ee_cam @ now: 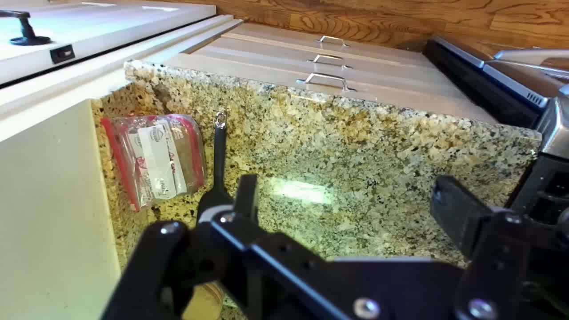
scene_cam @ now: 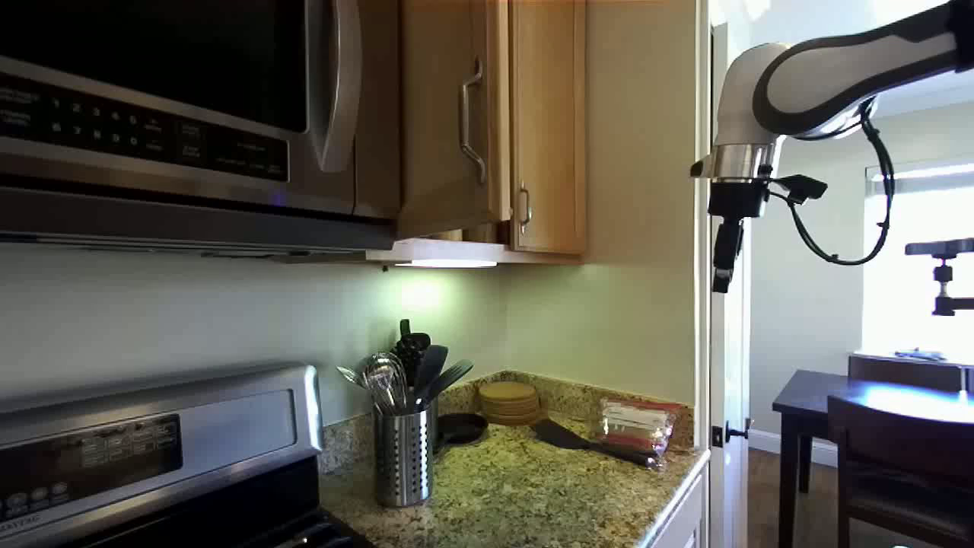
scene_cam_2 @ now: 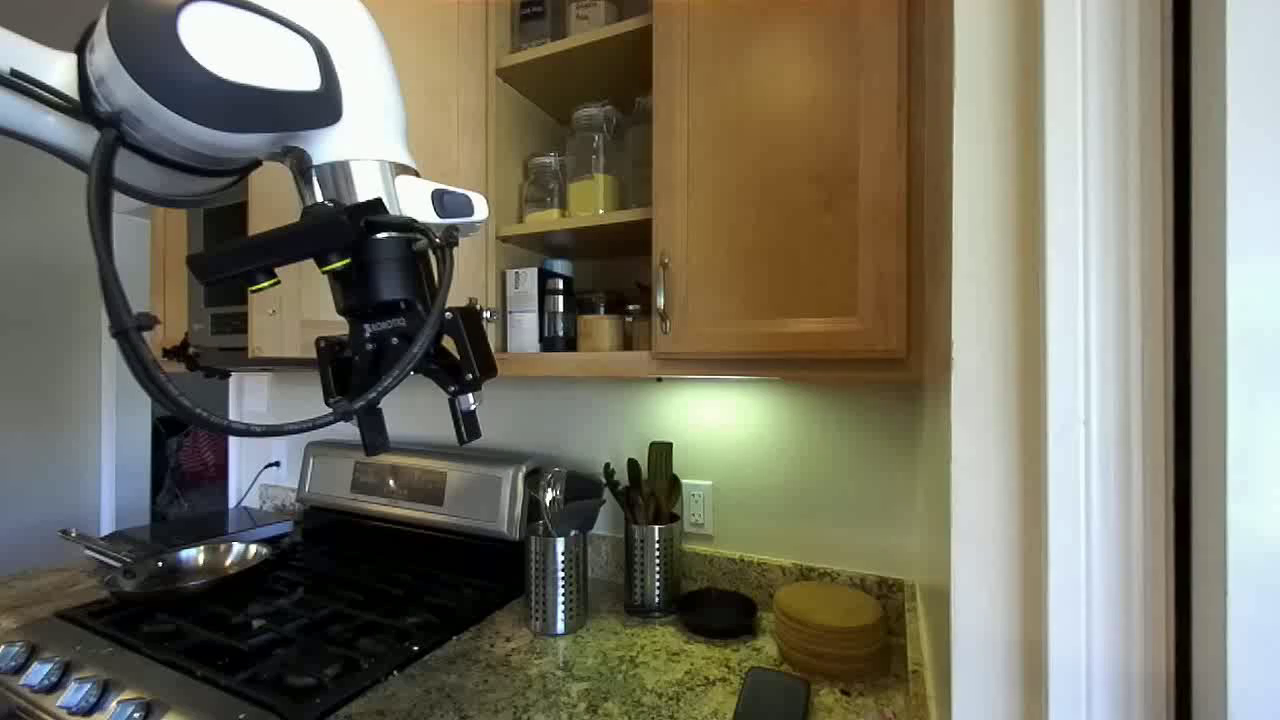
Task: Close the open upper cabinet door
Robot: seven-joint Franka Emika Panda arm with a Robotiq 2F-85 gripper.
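Door (scene_cam: 437, 129) open: tall, narrow, honey-brown wood, upright, swung out from the cabinet (scene_cam_2: 575, 364). In an exterior view I get its outer face, slim silver bar handle (scene_cam: 469, 122) set vertically near the free edge, top running out of frame. Hinge side is just beside the microwave (scene_cam: 167, 76). In an exterior view I see part of its flat inner face (scene_cam_2: 452, 90), plus a silver hinge (scene_cam_2: 488, 314) at that edge. Cabinet is the same honey-brown wood, on the wall, shelves (scene_cam_2: 575, 228) exposed in the uncovered part; its second door (scene_cam_2: 785, 180) sits shut. Flat white light strip (scene_cam: 449, 253) on the underside, lit.
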